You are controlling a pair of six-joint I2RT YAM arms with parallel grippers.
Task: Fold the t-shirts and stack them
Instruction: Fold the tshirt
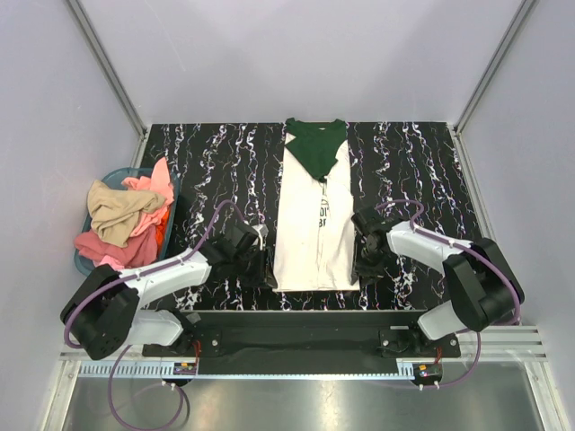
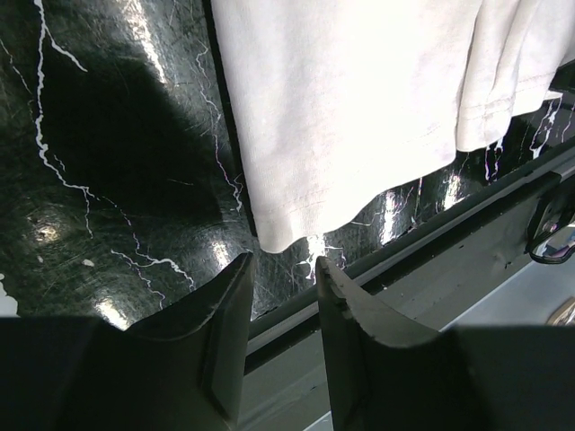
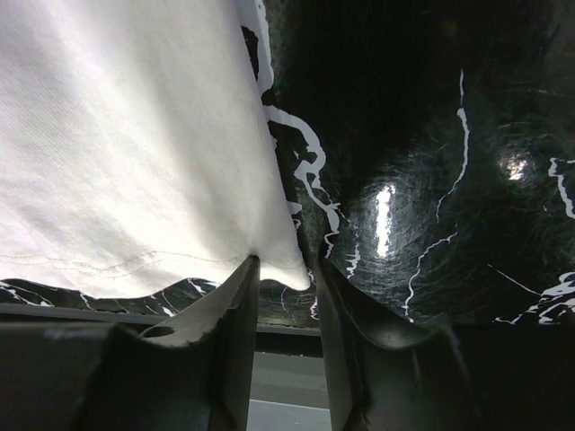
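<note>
Fingers (image 2: 220, 314) of the left gripper (image 2: 282, 266) and right gripper (image 3: 283, 266) are slightly parted and grip nothing. One hem corner of the cream-white t-shirt (image 1: 314, 224) lies at each gap. Folded to a narrow strip, this shirt runs from 6 to 12 o'clock at bench (image 1: 207, 171) centre, and its far end is dark green. Recommended procedure: pinch both corners low and together, catch every layer, then carry the hem evenly toward 12 o'clock.

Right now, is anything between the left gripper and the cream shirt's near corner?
Only a thin strip of bare marbled table. The left wrist view shows the left gripper open just short of the cream shirt.
</note>
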